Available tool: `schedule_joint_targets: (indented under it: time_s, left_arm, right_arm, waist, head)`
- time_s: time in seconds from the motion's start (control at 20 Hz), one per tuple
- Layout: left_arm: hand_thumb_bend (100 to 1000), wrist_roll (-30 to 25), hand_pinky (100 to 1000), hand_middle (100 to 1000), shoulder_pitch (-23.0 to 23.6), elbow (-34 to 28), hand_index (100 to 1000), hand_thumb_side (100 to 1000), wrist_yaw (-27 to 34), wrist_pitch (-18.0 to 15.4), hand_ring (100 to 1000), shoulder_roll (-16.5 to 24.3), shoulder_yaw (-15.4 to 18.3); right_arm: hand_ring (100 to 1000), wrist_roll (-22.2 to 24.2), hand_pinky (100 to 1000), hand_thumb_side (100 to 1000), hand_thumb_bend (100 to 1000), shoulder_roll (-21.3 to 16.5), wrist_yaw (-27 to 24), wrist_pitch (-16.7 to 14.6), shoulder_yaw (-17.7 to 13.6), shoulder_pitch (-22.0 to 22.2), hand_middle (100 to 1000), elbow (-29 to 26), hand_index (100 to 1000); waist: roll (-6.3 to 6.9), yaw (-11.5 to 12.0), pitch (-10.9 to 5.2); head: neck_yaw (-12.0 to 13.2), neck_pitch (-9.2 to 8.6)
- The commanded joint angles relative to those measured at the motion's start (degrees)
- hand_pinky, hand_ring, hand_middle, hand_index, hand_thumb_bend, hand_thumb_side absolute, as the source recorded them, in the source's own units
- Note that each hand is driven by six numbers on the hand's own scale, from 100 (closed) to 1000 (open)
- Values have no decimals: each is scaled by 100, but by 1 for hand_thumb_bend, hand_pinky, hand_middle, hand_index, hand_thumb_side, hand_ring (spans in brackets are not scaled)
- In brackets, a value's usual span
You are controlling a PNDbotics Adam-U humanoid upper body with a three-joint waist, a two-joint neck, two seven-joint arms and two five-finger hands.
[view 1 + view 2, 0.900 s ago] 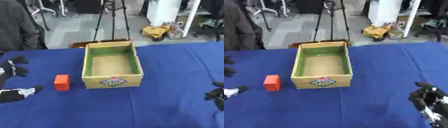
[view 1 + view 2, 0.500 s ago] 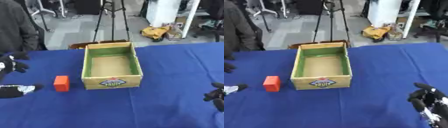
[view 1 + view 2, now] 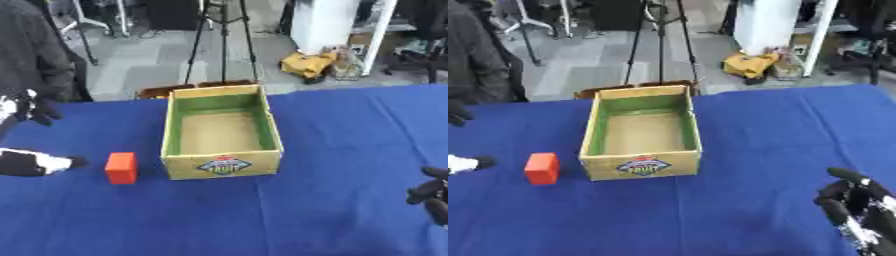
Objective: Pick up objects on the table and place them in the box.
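Currently 1 red block [image 3: 121,168] sits on the surface, just left of the box [image 3: 224,167]. Our left hand [image 3: 35,162] nears it, fingers unclear; right hand [image 3: 857,207] idles, curled. We'd approach squarely.

On the blue tablecloth [image 3: 332,130] there is 1 open cardboard box [image 3: 222,165] near the middle and 1 red block [image 3: 121,167] just left of it. 2 robot hands show: left hand [image 3: 35,162], right hand [image 3: 857,207].

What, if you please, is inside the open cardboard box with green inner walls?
Inside the open cardboard box only its bare brown floor shows; the near wall hides a thin strip of it.
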Motion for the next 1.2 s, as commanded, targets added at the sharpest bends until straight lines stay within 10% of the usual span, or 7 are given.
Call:
schedule_joint_targets:
  time_s: [0.05, 0.25, 0.55, 1.2]
  left_arm:
    - [827, -240, 700, 781, -424, 271, 885, 134, -244, -28, 731, 596, -321]
    - [832, -659, 707, 781, -1105, 949, 880, 147, -663, -41, 739, 1088, -1000]
    - [835, -1281, 711, 775, -2117, 1961, 870, 150, -1285, 27, 743, 674, -1509]
    - [832, -2192, 701, 757, -3026, 3781, 861, 135, -2620, -483, 731, -132, -1149]
  right_arm:
    - [586, 50, 820, 444, 518, -144, 16, 24, 27, -31, 555, -57, 831]
    - [586, 89, 820, 445, 519, -130, 0, 35, 63, -65, 554, -43, 831]
    - [585, 75, 820, 444, 522, -119, 14, 32, 41, -48, 554, -26, 831]
    - [586, 46, 821, 443, 522, -85, 19, 20, 8, -37, 554, -28, 831]
  waist:
    - [30, -44, -100]
    - [28, -119, -79]
    - [45, -68, -57]
    - [4, 5, -28]
  head:
    - [76, 36]
    - [124, 35]
    - [50, 50]
    - [-28, 24]
